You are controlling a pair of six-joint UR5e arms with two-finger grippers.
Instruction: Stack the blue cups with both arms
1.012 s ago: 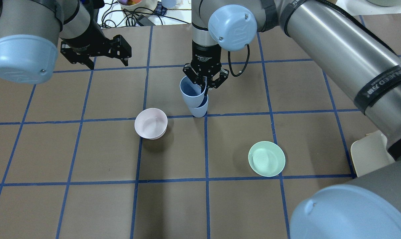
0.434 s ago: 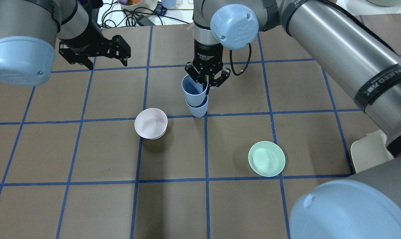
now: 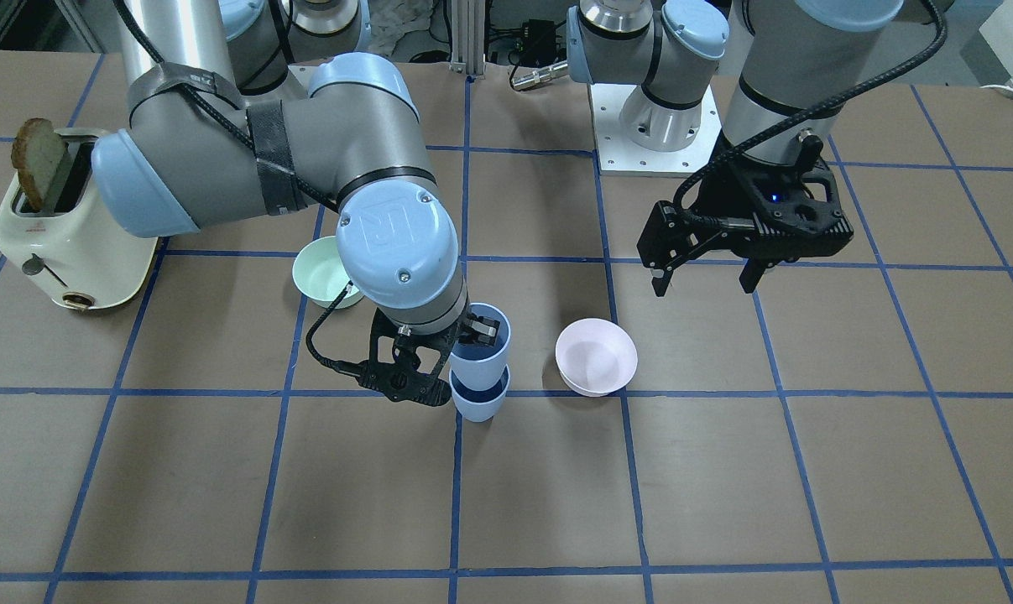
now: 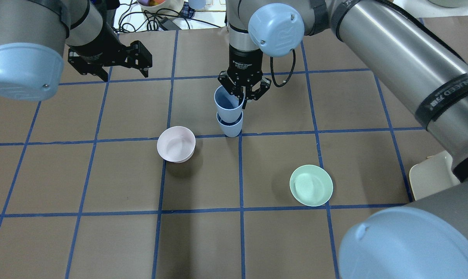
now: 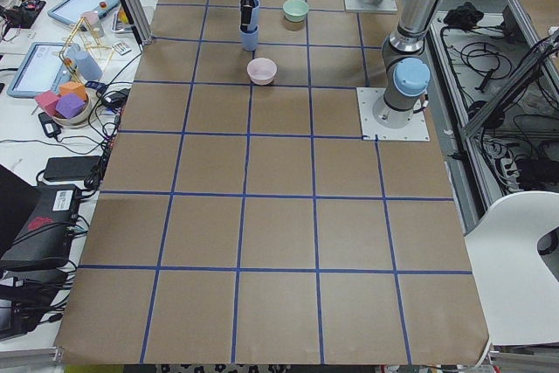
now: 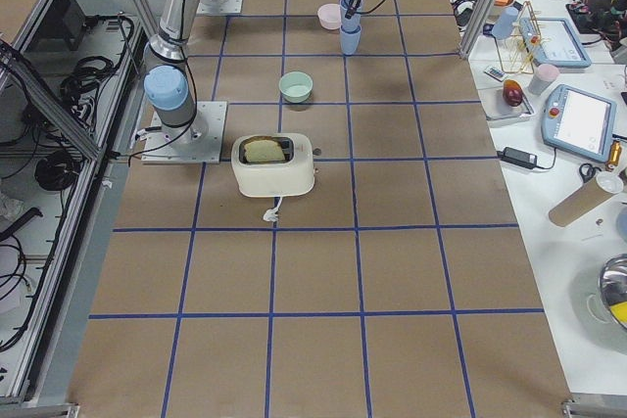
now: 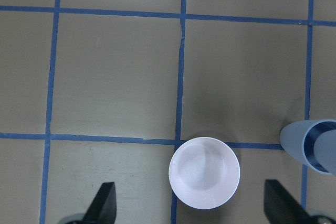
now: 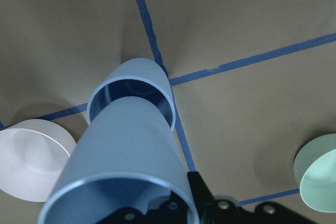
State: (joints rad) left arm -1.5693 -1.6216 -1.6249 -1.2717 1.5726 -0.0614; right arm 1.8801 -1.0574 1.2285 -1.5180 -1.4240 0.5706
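Upper cup held upright at lower cup's mouth | right hand pinches rim | likely light, slick | left hand spread, empty

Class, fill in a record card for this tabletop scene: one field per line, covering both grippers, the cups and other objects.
Right gripper: shut on the rim of the upper blue cup
Lower blue cup: upright on the table, upper cup's base held at its mouth
Left gripper: open, empty, above the table
Other objects: pink bowl, mint-green bowl, toaster with bread
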